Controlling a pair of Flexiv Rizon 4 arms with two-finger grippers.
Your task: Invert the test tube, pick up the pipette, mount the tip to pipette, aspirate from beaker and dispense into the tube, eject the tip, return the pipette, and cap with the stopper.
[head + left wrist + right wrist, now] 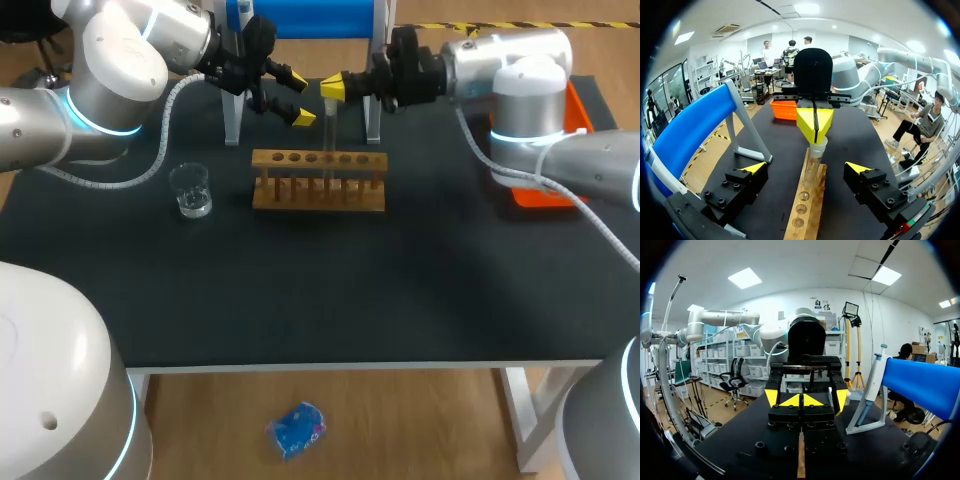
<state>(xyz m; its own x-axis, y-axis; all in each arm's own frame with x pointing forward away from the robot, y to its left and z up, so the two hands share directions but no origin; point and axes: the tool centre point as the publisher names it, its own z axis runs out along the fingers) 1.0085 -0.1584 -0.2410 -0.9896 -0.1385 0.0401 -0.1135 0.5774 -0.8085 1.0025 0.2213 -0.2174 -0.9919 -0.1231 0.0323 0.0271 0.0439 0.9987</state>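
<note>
Tube (pixel 327 135) is standing upright in a hole of the rack (pixel 318 192), toward the 12 o'clock side of the table (pixel 300 300). The right claw (pixel 333 89) is shut, tips pressing together on top of its stopper. The left claw (pixel 300 98) is hovering spread at the tube's 9 o'clock, and its own wrist view is showing the fingers flanking the tube without touching it. The beaker (pixel 190 190) is sitting at the rack's 9 o'clock, well apart. The blue stand (pixel 310 18) is standing at the rack's 12 o'clock with the pipette (pixel 875 375) hanging in it, and an orange tray (pixel 577 105) is lying out at 3 o'clock. The capping step appears to be under way, so nearly all of the task is done. The hazards are coming from how close things are. The two claws are facing each other near the same glass, so a slightly off approach risks knocking fingers together or nudging the tube askew. If this is a handover, letting go before the spread claw is gripping would be dropping the tube onto the rack. Turning it too low would be swinging its end into the rack, and a pinch this near the rim is leaving smooth glass free to slip.
</note>
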